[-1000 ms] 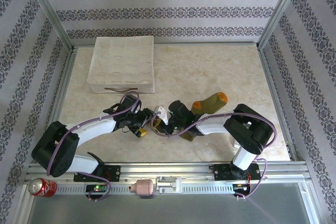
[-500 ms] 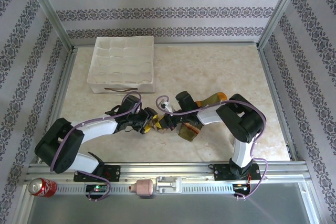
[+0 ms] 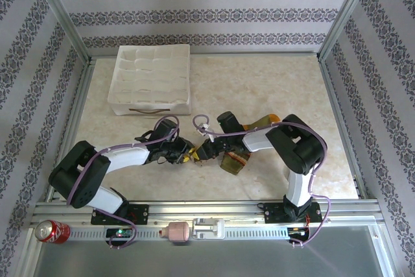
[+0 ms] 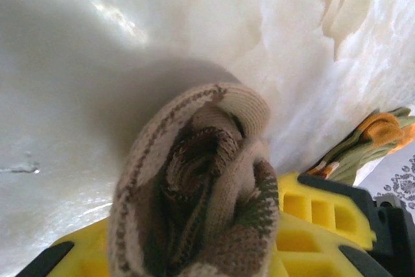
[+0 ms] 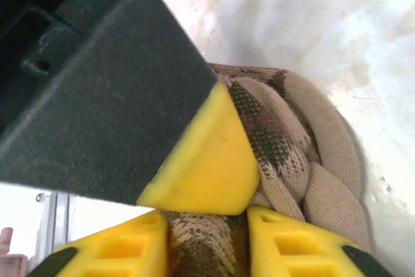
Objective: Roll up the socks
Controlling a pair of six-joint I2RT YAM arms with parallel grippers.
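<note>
A compartment tray (image 3: 152, 79) sits at the back left of the table (image 3: 272, 82). Near the table's middle lies the argyle sock (image 4: 201, 192), with the striped sock (image 3: 232, 164) just to its right. A soda can (image 3: 52, 230) stands far left on the front rail (image 3: 259, 230).

I work in a lab test cell, not a real home. Patterned wallpaper panels (image 3: 207, 14) hang inside bare aluminium posts (image 3: 67, 23). The marble-look counter (image 3: 272, 82) stops at a slotted metal rail (image 3: 246, 231) where my arms' bases (image 3: 123, 214) are bolted, and a soda can (image 3: 50, 231) sits on that rail.
</note>
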